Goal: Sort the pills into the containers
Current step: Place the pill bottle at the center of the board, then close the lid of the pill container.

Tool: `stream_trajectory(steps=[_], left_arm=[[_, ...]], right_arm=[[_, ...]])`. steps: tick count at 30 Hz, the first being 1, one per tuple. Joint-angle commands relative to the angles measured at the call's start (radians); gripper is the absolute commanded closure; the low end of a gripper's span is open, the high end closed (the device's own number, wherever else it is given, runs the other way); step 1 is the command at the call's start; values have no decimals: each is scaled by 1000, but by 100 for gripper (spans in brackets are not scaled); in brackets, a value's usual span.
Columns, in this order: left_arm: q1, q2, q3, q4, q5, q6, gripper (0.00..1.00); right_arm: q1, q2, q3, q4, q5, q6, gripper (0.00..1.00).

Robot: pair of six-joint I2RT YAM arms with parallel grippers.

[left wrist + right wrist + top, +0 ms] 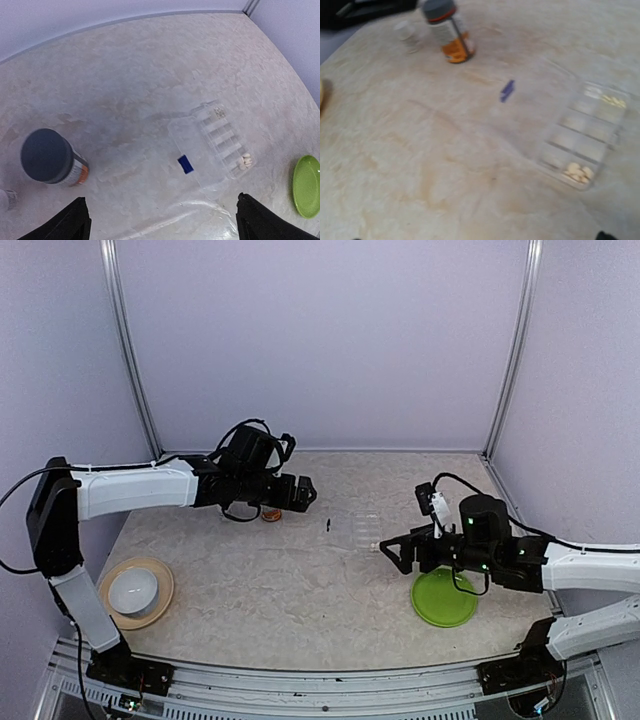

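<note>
Standing upright, cap up, bottle (52, 159); left pincer (161, 202) and right pincer (393, 552) both released, empty.

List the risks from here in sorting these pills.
1. The clear pill box hardly stands out from the pale table. The right end effector, open nearby, could nudge it and scatter the pills in its end compartment.
2. The bottle stands upright, cap on, beside the small vial. The left end effector, open and close by, might tip either while reaching.
</note>
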Motion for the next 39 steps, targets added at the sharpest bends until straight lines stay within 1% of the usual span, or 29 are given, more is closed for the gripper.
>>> stream_trajectory(steps=[1, 7, 13, 18, 23, 26, 30, 39], left_arm=[[-30, -10, -69, 108, 118, -84, 1], [-40, 38, -117, 206, 193, -145, 1], [-37, 105, -136, 301, 257, -207, 1], [-9, 159, -161, 388, 304, -281, 1], [23, 187, -180, 431, 285, -329, 1], [33, 209, -175, 435, 279, -337, 1], [34, 253, -165, 461, 315, -349, 1], [42, 313, -141, 525, 360, -378, 1]], right_arm=[[-95, 49, 27, 25, -130, 70, 0], [-241, 157, 31, 116, -344, 145, 0], [-325, 289, 72, 188, -440, 183, 0], [-345, 420, 140, 209, -471, 184, 0], [-350, 520, 199, 218, -466, 182, 0], [-351, 563, 228, 213, -449, 174, 0], [-351, 612, 253, 207, -435, 169, 0], [-352, 697, 284, 223, -450, 165, 0]])
